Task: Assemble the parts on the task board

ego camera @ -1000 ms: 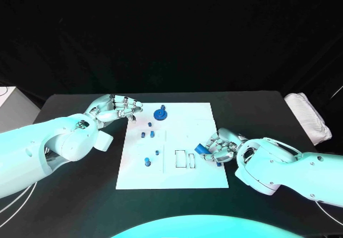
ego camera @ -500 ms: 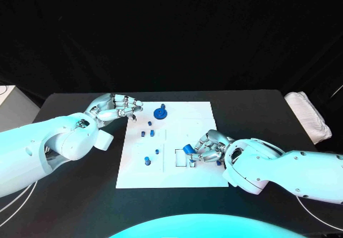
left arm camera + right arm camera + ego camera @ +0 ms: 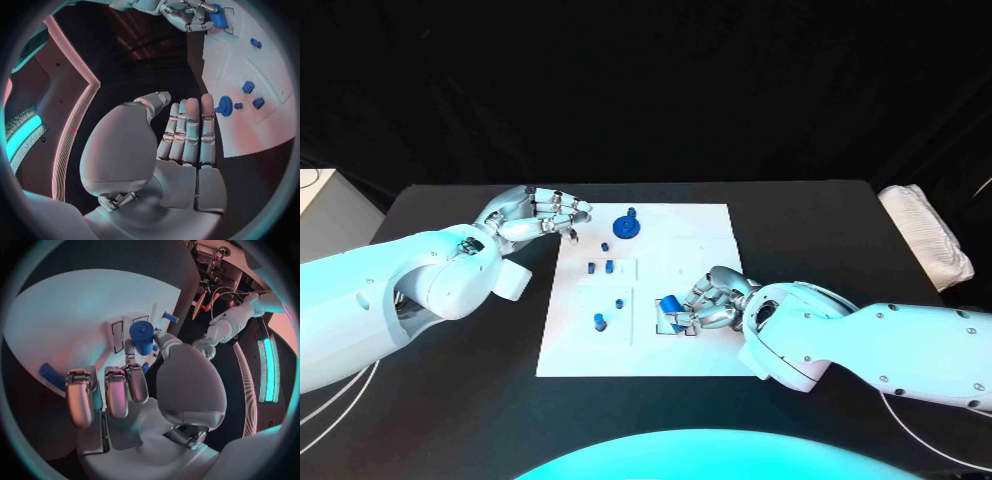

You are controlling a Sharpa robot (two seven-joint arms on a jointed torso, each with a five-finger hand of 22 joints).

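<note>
1. Since a second ago our right hand [image 3: 708, 302] has carried its blue cylindrical part [image 3: 674, 302] inward from the right edge of the task board [image 3: 711, 225] to the two narrow rectangular slots [image 3: 678, 322] in the board's near half.
2. We hold that part pinched between thumb and fingers; in the right wrist view its long axis runs roughly upright to the board, lower end pointing down by the slots.
3. Our left hand [image 3: 534, 214] hovers over the bench [image 3: 798, 215] just off the board's far left corner, holding nothing, fingers loosely curled and a little apart.
4. We count one blue gear [image 3: 626, 230] near the far edge, plus about five small blue pieces loose on the board's left half.
</note>
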